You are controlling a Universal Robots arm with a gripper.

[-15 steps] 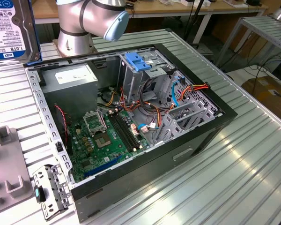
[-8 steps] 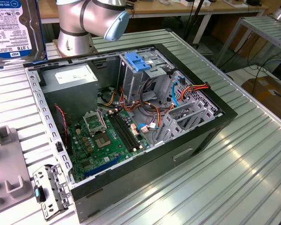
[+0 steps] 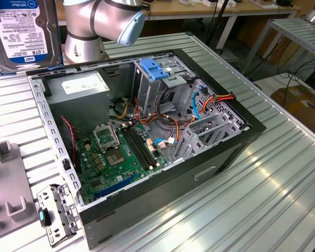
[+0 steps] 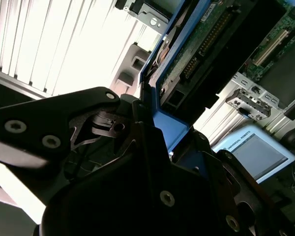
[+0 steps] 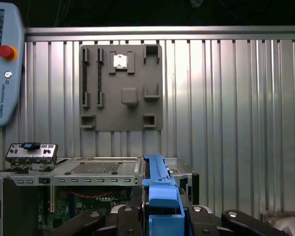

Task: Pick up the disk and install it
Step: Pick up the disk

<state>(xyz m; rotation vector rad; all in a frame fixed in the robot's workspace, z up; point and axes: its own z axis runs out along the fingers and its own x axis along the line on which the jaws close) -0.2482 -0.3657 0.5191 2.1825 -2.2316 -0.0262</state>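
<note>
- Squeezing shut, the gripper [image 5: 162, 216] holds the disk [image 5: 156, 179] by its blue rail, up in the air near the computer case [image 5: 69, 181].
- The first wrist view hides the disk's flat face; the exterior view cuts off its top.
- One disk, one case, one blue bracket [image 3: 155, 69] inside the case.

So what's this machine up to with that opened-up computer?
A single robot arm is partway through putting a hard disk into an open computer case. Its end effector is clamped on the disk by its blue carrier rails, as both wrist views show. In the exterior view the disk hangs in the air at the upper left, outside the case: picked up, not yet installed. The case lies on a ribbed metal table, its motherboard exposed.
</note>
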